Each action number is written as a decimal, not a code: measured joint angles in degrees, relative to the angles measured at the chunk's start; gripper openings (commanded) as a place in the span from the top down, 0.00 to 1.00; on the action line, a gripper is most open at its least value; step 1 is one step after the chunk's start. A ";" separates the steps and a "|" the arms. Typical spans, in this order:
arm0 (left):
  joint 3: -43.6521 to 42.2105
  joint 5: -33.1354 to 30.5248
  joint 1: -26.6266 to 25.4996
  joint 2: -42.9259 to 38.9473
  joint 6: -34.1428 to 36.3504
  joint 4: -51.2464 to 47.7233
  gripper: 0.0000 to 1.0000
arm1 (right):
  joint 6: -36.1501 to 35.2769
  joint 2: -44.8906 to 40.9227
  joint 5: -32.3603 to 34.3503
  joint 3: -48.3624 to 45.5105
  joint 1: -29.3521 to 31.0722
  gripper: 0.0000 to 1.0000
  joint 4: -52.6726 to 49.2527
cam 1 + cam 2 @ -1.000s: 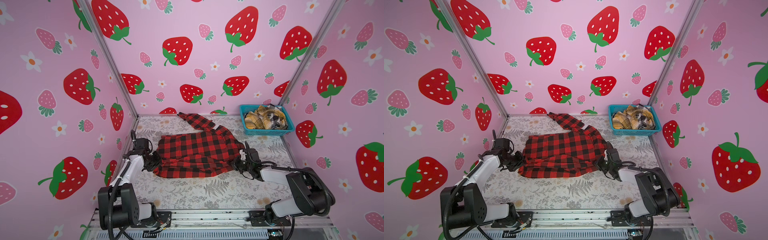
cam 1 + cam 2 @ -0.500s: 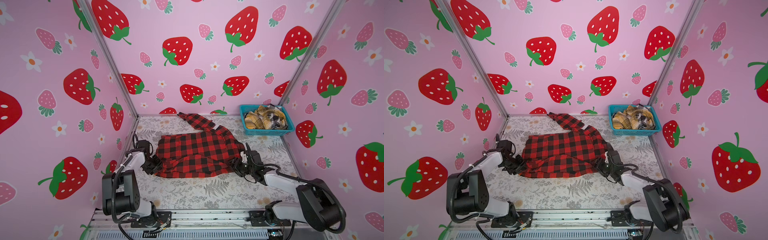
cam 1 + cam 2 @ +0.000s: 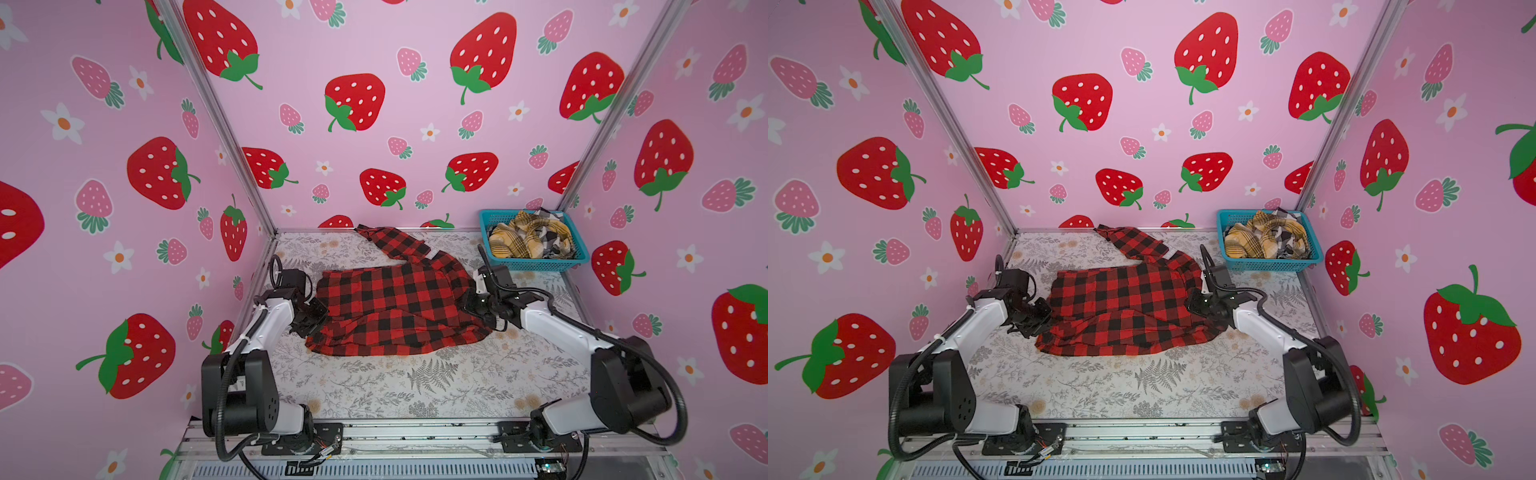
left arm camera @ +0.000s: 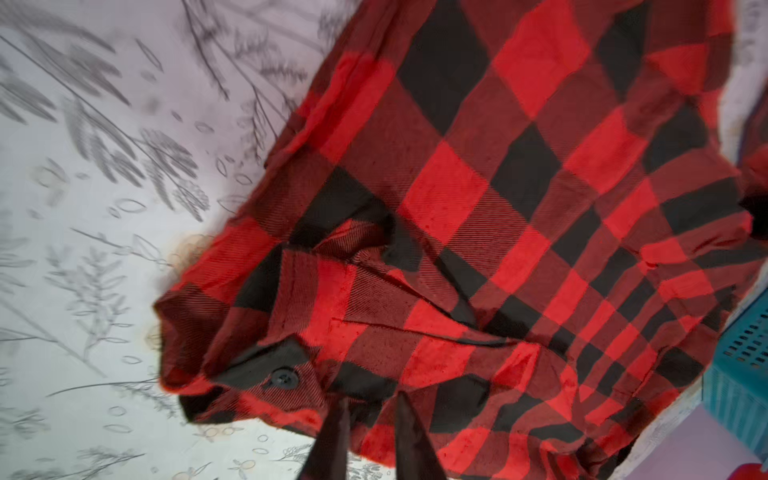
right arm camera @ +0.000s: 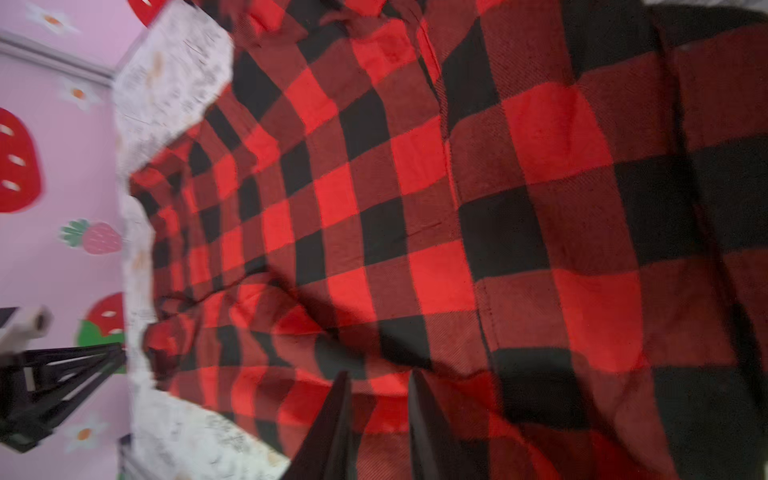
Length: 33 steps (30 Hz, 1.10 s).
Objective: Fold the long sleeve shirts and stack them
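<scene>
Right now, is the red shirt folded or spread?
Spread, not folded: the red shirt lies rumpled on the table, one sleeve stretched backward.

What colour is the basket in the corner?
The basket is teal, seen best in a top view.

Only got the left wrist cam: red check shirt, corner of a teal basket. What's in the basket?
Observer: Two more crumpled shirts lie in the teal basket: a mustard plaid shirt and a black-white plaid shirt.
Operator: Where's the other arm?
Observer: The right pincer is at the red shirt's right edge, opposite the left pincer.
Operator: Sleeves?
Observer: One sleeve lies stretched toward the back wall, not folded in.
</scene>
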 measured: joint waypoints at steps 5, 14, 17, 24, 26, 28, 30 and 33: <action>-4.24 1.90 0.00 3.78 -3.06 4.02 0.93 | -2.75 3.65 2.45 -2.67 2.01 0.81 -1.68; -12.85 3.91 4.39 -0.50 -4.66 8.00 1.00 | -2.14 -1.75 2.60 -13.33 9.20 0.83 0.26; -15.74 3.45 6.67 -4.11 -4.07 7.15 1.00 | -1.09 -4.98 0.68 -16.41 11.72 0.82 0.44; -14.53 0.72 7.74 -10.19 -2.14 -0.35 0.60 | -1.79 -7.76 -0.42 -10.45 12.48 0.43 -10.47; -7.96 0.61 7.74 -8.57 -0.66 -2.27 0.51 | -3.41 -6.91 0.79 -3.30 11.23 0.34 -12.44; 1.86 0.70 7.72 -4.31 1.73 -3.50 0.48 | -5.46 -4.26 1.86 4.68 8.98 0.28 -12.15; 12.94 0.04 7.67 1.66 3.80 -2.89 0.45 | -7.69 -0.04 2.84 12.17 6.43 0.24 -10.73; 25.22 -1.66 7.67 9.99 6.43 -2.23 0.41 | -11.41 9.55 4.39 24.30 2.80 0.21 -10.16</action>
